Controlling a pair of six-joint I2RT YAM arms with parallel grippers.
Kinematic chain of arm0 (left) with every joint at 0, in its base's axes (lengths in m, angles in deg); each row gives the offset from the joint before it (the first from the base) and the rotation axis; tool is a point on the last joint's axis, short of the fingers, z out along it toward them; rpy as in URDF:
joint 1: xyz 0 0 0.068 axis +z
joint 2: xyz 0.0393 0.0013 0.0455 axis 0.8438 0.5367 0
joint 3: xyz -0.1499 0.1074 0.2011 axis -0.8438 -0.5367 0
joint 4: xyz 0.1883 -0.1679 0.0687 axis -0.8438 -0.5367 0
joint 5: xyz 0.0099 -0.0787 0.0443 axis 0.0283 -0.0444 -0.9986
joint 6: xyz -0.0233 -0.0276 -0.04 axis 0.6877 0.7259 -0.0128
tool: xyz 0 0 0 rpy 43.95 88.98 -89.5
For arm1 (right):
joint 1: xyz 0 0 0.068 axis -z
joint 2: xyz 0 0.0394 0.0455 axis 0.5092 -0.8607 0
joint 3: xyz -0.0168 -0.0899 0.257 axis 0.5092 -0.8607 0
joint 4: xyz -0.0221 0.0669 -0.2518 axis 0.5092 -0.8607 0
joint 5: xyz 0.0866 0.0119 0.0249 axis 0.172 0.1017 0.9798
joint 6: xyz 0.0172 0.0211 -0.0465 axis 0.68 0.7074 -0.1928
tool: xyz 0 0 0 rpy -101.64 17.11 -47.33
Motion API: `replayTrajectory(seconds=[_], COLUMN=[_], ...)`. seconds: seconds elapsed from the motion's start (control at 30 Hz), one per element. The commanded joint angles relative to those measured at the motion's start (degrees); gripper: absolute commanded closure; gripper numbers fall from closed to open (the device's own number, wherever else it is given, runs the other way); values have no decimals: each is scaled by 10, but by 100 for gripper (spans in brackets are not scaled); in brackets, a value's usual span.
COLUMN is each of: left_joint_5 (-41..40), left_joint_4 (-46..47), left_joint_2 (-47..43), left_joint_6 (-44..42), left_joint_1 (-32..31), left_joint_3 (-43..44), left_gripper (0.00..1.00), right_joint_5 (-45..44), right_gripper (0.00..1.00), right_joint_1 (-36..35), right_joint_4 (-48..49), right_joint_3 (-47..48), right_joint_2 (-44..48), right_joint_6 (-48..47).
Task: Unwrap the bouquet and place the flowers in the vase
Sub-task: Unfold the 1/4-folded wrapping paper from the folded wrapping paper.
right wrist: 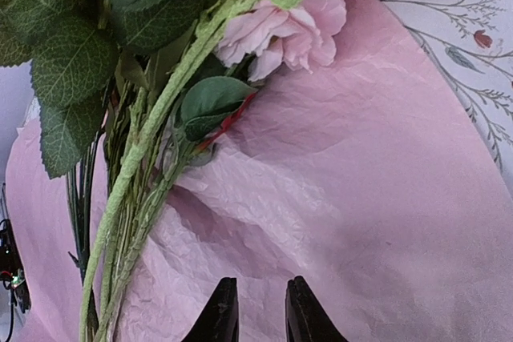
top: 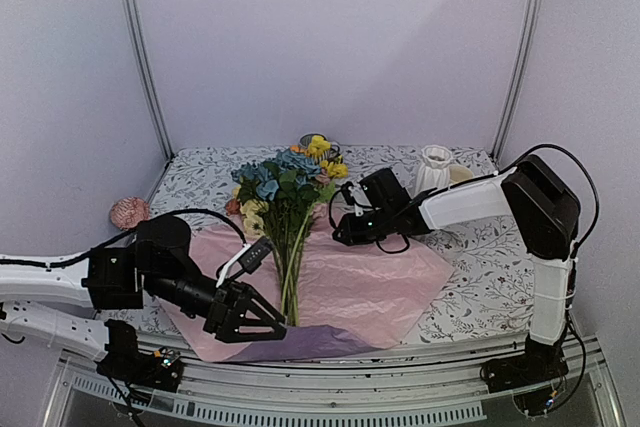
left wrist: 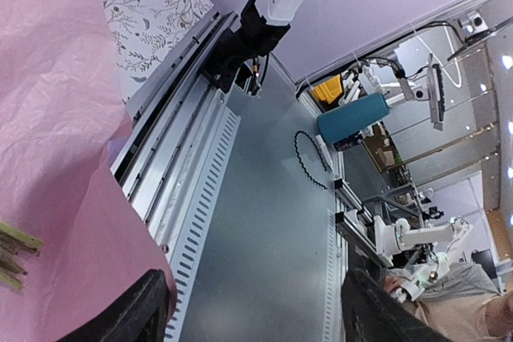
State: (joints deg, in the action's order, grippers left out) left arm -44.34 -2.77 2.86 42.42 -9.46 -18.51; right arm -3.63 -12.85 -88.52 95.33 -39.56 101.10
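The lilac-pink paper [top: 380, 282] lies spread flat on the patterned surface [top: 490, 277]. Off the paper's left side sits a pinkish round lump [top: 129, 212]. Over the paper's near-left corner, the left arm [top: 150, 272] holds the left jaws wide apart with nothing between them. The flowers [top: 285, 187] lie along the paper's middle, cut ends toward its near edge, just right of the left jaws, and blooms past its far edge. Above the paper's far side, just right of the stalks, the right jaws stand a narrow gap apart, empty. A pink rose [right wrist: 280, 26] lies close ahead of them. The vase [top: 433, 169] stands upright beyond the paper's far-right corner.
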Motion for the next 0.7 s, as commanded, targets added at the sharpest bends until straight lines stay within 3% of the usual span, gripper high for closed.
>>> replayTrajectory(seconds=[0.0, 0.1, 0.3, 0.5, 0.67], left_joint_5=[8, -1, -204, -289, -354], left_joint_4=[8, -3, -152, -181, -239], left_joint_2=[12, 14, -20, -38, -27], left_joint_6=[9, 3, -66, -67, -57], left_joint_1=[-31, -34, -18, 58, 147], left_joint_3=[-29, -24, 62, 86, 86], left_gripper=[25, 26, 25, 25, 25], right_joint_5=[75, 136, 180, 188, 214], right_gripper=[78, 78, 80, 80, 80], right_joint_1=[-2, -30, -113, -228, -284], right_joint_4=[-10, 6, 25, 9, -5], right_joint_3=[-4, -35, -109, -133, -156], right_joint_2=[12, 43, 108, 140, 149], right_joint_6=[-36, -66, -76, -106, -110])
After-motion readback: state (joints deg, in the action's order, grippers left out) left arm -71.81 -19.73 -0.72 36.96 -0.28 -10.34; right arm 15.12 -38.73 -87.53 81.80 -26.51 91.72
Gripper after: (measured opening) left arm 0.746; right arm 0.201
